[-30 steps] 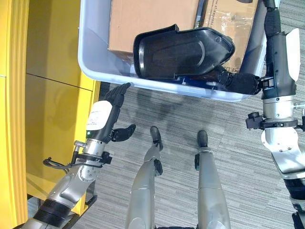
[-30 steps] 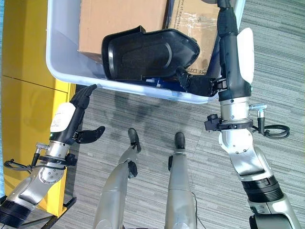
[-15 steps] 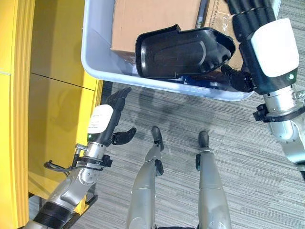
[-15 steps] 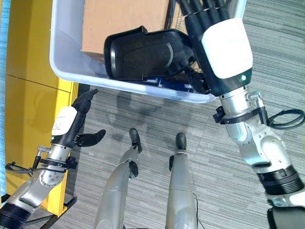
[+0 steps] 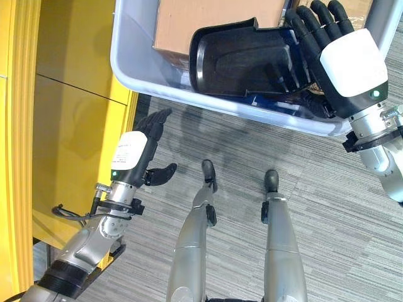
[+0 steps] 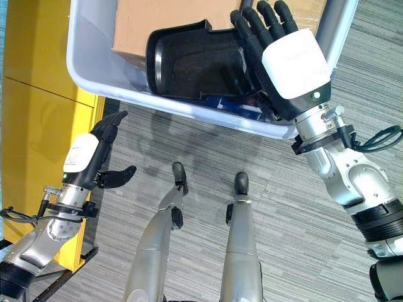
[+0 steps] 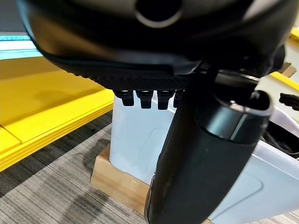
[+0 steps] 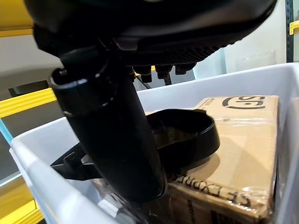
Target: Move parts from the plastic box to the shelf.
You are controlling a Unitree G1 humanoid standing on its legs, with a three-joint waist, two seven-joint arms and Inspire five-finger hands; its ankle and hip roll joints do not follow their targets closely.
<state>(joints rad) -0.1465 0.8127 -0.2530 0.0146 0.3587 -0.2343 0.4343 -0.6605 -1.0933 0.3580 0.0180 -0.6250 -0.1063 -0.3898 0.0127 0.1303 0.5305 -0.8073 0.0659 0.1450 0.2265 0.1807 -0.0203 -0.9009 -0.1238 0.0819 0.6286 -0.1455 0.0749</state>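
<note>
Now reaching: right robot hand (image 6: pixel 286 63) hovers spread over the black part (image 5: pixel 242 60) in the plastic box (image 5: pixel 135 69), holding nothing.
Left robot hand (image 5: pixel 135 154) idles relaxed, empty, near yellow shelf (image 5: pixel 69 126). Best curl fingers under the part's right rim before lifting.

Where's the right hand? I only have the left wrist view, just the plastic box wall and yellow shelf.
Observer: Right hand is over the plastic box, above the right end of the black part.
Operator: Gripped?
Observer: No, its fingers are straight and spread. Can't tell if they touch.
Operator: What's the part sitting on?
Observer: Partly on a cardboard box inside the plastic box.
</note>
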